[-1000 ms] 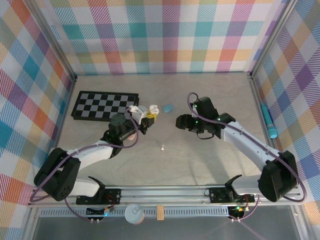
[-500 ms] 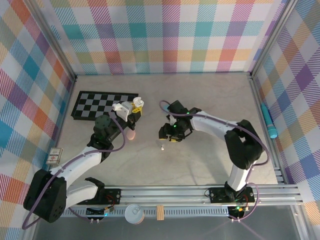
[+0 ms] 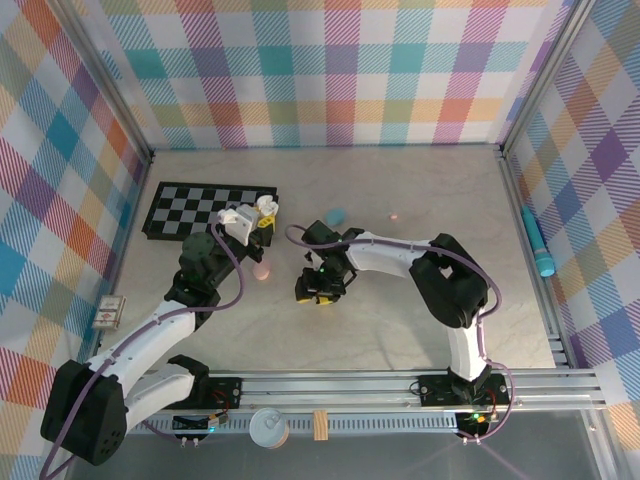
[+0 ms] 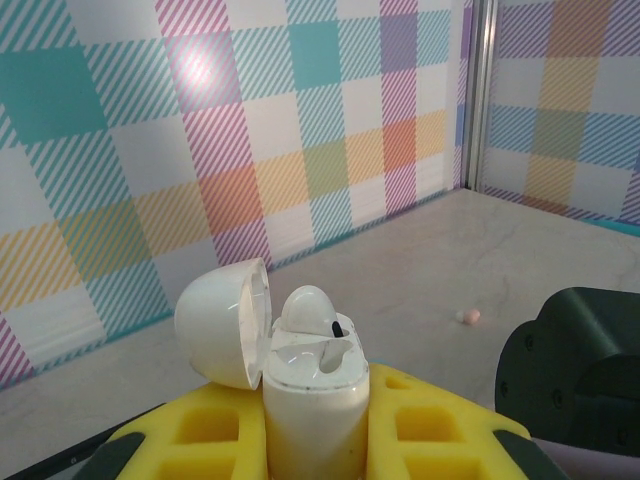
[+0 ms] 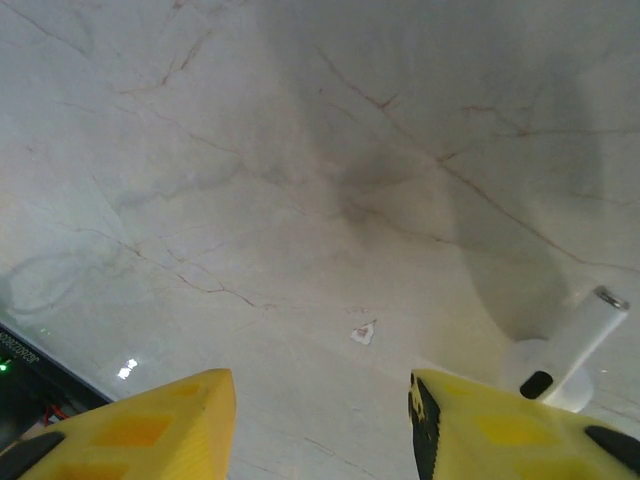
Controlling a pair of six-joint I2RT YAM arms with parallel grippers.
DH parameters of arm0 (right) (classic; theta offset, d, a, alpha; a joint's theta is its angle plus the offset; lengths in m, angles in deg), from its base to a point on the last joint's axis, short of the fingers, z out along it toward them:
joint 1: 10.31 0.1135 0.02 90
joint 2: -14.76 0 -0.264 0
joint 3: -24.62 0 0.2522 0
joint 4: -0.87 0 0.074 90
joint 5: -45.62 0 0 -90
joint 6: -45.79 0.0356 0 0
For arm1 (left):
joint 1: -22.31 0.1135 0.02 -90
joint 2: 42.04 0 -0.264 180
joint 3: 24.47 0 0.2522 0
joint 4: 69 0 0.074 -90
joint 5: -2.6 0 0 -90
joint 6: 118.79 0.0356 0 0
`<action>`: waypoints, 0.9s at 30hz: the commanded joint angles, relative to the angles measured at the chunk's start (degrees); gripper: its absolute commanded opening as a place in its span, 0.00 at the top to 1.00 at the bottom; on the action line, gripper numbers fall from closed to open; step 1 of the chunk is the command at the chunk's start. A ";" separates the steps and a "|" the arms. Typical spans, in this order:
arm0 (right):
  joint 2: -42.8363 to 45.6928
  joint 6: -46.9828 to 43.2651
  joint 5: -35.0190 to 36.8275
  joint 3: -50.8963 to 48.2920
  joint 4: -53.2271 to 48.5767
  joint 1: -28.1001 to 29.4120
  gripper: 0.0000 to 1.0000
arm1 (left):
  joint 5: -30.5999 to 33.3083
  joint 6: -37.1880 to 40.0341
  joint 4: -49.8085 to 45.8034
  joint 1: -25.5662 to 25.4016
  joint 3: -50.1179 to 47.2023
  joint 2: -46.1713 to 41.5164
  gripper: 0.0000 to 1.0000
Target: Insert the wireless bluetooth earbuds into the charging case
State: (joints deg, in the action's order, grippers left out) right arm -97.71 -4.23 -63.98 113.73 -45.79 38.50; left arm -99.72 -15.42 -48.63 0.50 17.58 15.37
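Top view: the white charging case (image 3: 243, 214) sits clamped in the left end effector (image 3: 258, 215), lid swung open, over the right edge of the chessboard (image 3: 200, 210). A pink oval case (image 3: 262, 270) lies on the table (image 3: 400, 330) just nearer the arm bases than the white case, and a blue oval case (image 3: 333, 214) lies to its right. Farther right is a pink earbud (image 3: 395, 216). The right end effector (image 3: 320, 290) hangs low over the table, right of the white case and nearer the bases.

Left wrist view: yellow fingers (image 4: 440, 420) press both sides of the white case. One seated white earbud (image 4: 310, 308) fills one of its two wells.

Right wrist view: the right end effector's fingers (image 5: 150, 410) stand partly apart with only bare table between them. A loose white earbud (image 5: 575, 350) leans tilted just beyond one fingertip; I cannot tell whether they touch.
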 commanded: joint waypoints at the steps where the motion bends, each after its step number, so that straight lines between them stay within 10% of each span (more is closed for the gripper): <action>1: 0.72 0.88 3.79 -0.06 -2.79 0.14 0.52 | -0.07 0.96 0.10 0.63 0.62 -0.35 1.00; 27: 9.85 -0.06 16.19 -6.15 -9.83 -5.21 0.40 | -2.10 -0.28 1.58 0.71 0.97 1.65 1.00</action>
State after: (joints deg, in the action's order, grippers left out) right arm -89.92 -4.16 -49.71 108.64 -53.38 33.65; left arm -100.40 -15.46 -48.57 0.50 17.58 16.55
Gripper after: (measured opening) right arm 0.596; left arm 0.191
